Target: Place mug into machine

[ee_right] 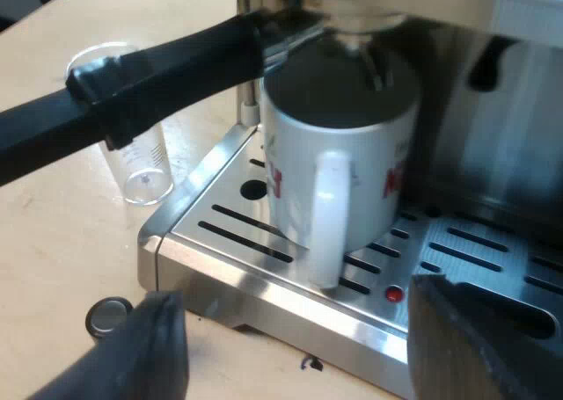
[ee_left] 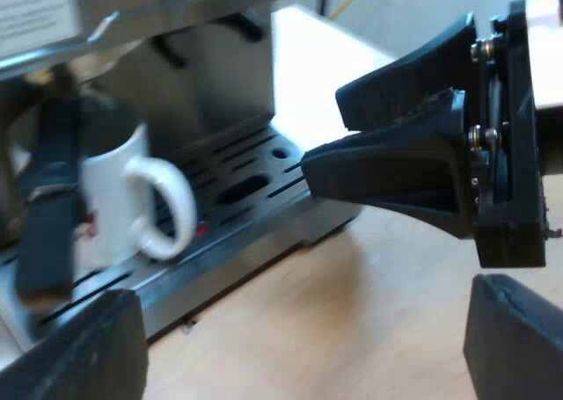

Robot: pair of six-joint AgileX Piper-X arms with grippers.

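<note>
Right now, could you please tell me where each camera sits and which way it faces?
Left wrist view: low over the table, looking aslant along the tray with the mug on it; left gripper open up close, right gripper at the tray's front.
Right wrist view: before the tray, facing the mug; right gripper open up close.
Shared: mug, tray, right gripper.

White mug point(ee_right: 361, 158) upright on drip tray point(ee_right: 264, 293)

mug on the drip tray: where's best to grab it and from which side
Probably by its handle, coming in level from the tray's outer edge. The mug stands upright with the handle pointing that way, and the holder sits close over its rim, blocking a grab from above.
</note>
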